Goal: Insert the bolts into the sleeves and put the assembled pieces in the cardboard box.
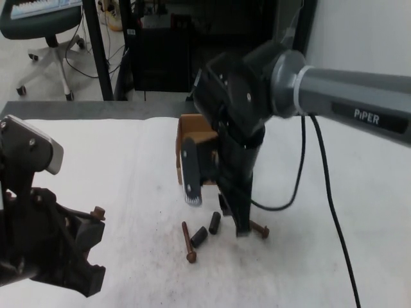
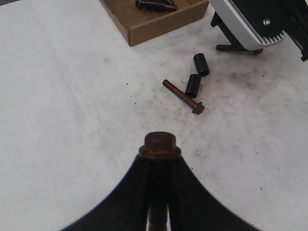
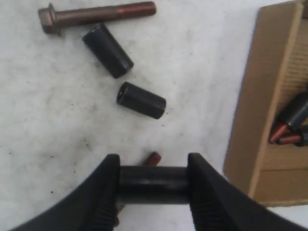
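My left gripper (image 2: 160,162) is shut on a rusty bolt (image 2: 160,144), head end out, at the near left of the bench (image 1: 90,224). My right gripper (image 3: 153,173) is down at the bench (image 1: 239,226) in front of the cardboard box (image 1: 192,135), shut on a black sleeve (image 3: 154,185) held crosswise. A second bolt (image 1: 260,229) lies under it, its tip (image 3: 153,159) peeking out. Two loose black sleeves (image 3: 107,50) (image 3: 141,100) and a loose bolt (image 3: 96,14) lie just beside it. Assembled pieces (image 3: 293,120) rest in the box (image 3: 269,96).
The white bench cover (image 1: 115,167) is bare between the two arms and to the right of the right arm. A black cable (image 1: 327,192) hangs from the right arm down to the bench. Beyond the far edge stand a chair (image 1: 48,38) and dark frames.
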Robot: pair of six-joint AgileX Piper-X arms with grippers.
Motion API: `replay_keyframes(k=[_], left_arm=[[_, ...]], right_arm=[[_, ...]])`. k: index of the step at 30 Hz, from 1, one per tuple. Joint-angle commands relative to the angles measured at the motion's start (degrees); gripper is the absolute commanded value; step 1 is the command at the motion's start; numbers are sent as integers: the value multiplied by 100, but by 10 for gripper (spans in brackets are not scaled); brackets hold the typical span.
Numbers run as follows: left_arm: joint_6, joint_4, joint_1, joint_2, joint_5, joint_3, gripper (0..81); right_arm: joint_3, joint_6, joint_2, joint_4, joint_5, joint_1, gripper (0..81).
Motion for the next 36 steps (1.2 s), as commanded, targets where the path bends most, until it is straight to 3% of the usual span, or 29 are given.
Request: replay_keyframes(k=[1, 18, 24, 26, 30, 32, 36], left_arm=[[-48, -46, 11, -103, 9, -37, 1], [0, -72, 11, -159, -38, -37, 1], [0, -72, 11, -159, -38, -37, 1], [0, -72, 11, -159, -38, -37, 1], [0, -61, 11, -159, -38, -37, 1], [0, -61, 11, -159, -38, -37, 1], [0, -61, 11, -159, -38, -37, 1]], right_arm=[[149, -178, -28, -171, 14, -13, 8], [1196, -391, -28, -816, -180, 201, 8], [1183, 802, -28, -827, -237, 240, 14], [1183, 1151, -28, -827, -253, 240, 85], [1183, 1527, -28, -782, -251, 240, 401], [1183, 1554, -28, -782, -226, 240, 501], [1183, 1552, -51, -782, -202, 240, 470]])
